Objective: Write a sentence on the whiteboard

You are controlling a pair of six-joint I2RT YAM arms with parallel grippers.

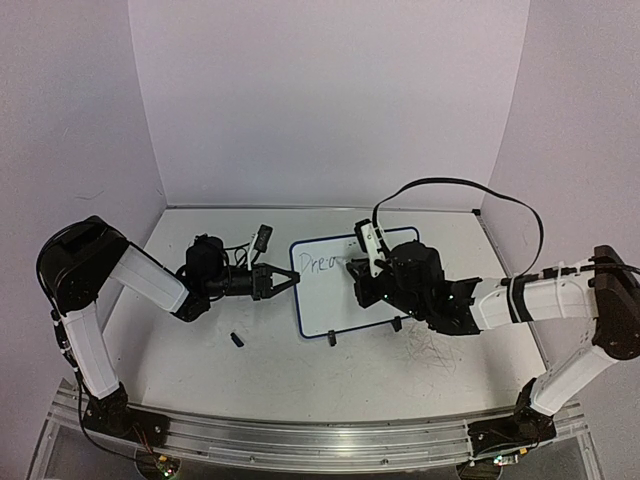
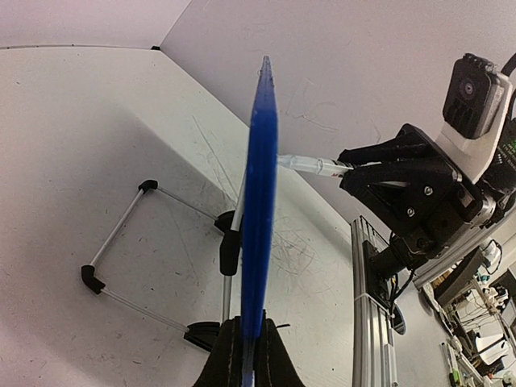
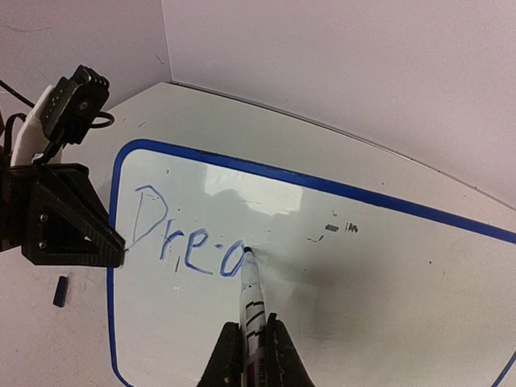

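From where I stand, the board (image 1: pixel 325 305) sits in the middle of the surface (image 1: pixel 200 380) between the two arms, resting on a thin wire stand (image 2: pixel 121 234) with black feet. The left tool (image 1: pixel 290 281) is clamped on the blue rim at the board's left edge, bracing it. The right tool (image 3: pixel 254 343) is clenched round a marker (image 3: pixel 251 294), and the marker's tip touches the white face just at the end of the last letter. The writing (image 3: pixel 181 238) reads "Drea" in blue near the upper left corner, so I'd say most of the sentence is yet to come.

The next letter looks to be the "m". To do it well, I'd press only lightly: a board on a stand like that probably gives under force, and the left grip is all that stops it sliding. The humps want short, even strokes, with the marker at the same lean and the baseline level with the "a". The letters should be kept compact, since a second line has to fit below. A small dark piece (image 1: pixel 237 340), perhaps the cap, lies on the surface to the board's left, apart from both tools.
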